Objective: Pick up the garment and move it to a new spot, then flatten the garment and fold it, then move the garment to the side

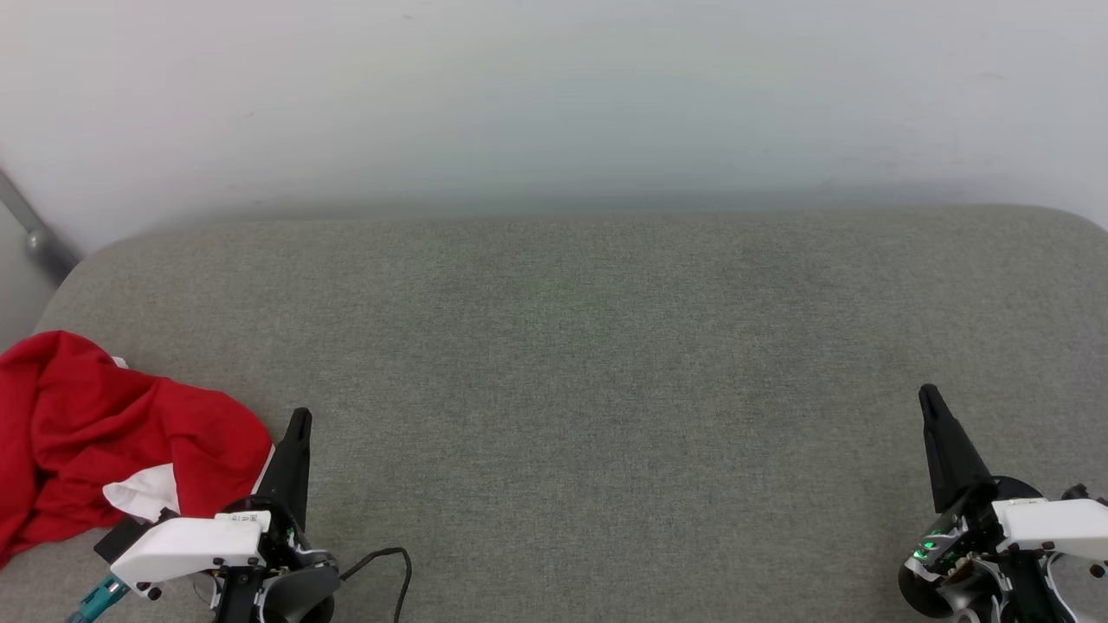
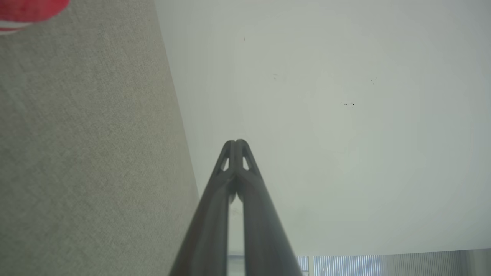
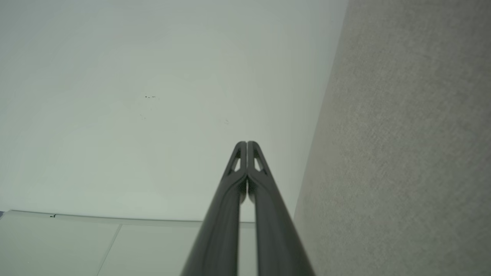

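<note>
- Two grippers sit at the bottom corners of the head view, and both are pressed closed with nothing between their fingers.
- At the lower left, the left gripper [image 1: 299,419] points up the frame, its dark fingers forming a single spike above a white wrist housing.
- From the left wrist view its two fingertips [image 2: 232,147] meet at the centre of the frame, with no cloth in them.
- At the lower right, the right gripper [image 1: 929,395] leans slightly toward the upper left; the right wrist view shows its fingertips [image 3: 241,147] closed against each other in the same way.
- One thin black cable [image 1: 394,562] loops on the fabric just right of the left wrist.
- Just left of the left gripper, at the lower left edge of the frame, lies the garment [image 1: 95,424]: a crumpled red heap with a white patch near its lower edge. Whether it touches the finger cannot be told.
- Its red edge also appears in the upper left corner of the left wrist view.
- Under everything lies a grey fabric cushion [image 1: 589,363] with rounded far corners, spanning the frame's width.
- Beyond it, across the top, stands a pale wall [image 1: 554,104].
- At the far left edge, a grey metal bar [image 1: 30,229] slants down behind the cushion.
</note>
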`<state>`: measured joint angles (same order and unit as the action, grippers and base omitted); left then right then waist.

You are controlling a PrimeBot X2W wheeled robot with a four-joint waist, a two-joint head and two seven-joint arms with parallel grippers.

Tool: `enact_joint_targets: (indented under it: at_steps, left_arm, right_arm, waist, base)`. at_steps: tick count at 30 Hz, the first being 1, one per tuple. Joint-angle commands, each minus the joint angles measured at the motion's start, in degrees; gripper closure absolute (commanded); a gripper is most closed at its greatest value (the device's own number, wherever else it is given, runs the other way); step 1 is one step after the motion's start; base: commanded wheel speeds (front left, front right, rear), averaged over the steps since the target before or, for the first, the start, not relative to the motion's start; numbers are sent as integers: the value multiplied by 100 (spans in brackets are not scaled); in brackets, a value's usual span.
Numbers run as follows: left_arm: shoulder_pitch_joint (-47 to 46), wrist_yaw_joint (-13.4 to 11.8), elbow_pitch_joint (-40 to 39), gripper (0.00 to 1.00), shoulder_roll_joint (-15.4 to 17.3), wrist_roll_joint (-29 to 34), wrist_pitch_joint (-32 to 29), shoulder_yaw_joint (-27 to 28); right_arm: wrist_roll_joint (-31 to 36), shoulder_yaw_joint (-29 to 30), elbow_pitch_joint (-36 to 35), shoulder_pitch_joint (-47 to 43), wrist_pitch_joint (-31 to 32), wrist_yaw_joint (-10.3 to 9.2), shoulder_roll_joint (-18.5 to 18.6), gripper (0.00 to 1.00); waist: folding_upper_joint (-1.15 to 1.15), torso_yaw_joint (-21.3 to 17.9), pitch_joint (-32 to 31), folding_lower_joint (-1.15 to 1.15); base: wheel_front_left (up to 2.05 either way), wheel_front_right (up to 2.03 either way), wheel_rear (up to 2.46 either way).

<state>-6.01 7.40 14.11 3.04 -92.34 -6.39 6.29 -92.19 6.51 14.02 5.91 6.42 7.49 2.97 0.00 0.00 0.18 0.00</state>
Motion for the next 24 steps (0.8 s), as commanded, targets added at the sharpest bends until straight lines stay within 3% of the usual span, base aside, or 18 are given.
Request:
enact_joint_targets:
  at_steps: [1,19,20,24]
  left_arm:
    - [-46,17,1,100,-7,25,-13,25]
    - [-47,17,1,100,-10,27,-17,29]
    - [0,0,-1,0,-2,7,-1,4]
    - [145,-8,174,0,-29,7,7,-26]
  right_arm:
    - [21,4,8,66,13,0,-12,100]
    - [23,5,8,67,15,0,-13,100]
    - [0,1,0,0,-1,0,0,0]
    - [0,-8,176,-151,-8,0,-20,0]
  waist:
    - [0,0,0,0]
    - [0,0,0,0]
    - [0,0,0,0]
    - [0,0,0,0]
  base:
    - [0,0,0]
    - [0,0,0]
    - [0,0,0]
    - [0,0,0]
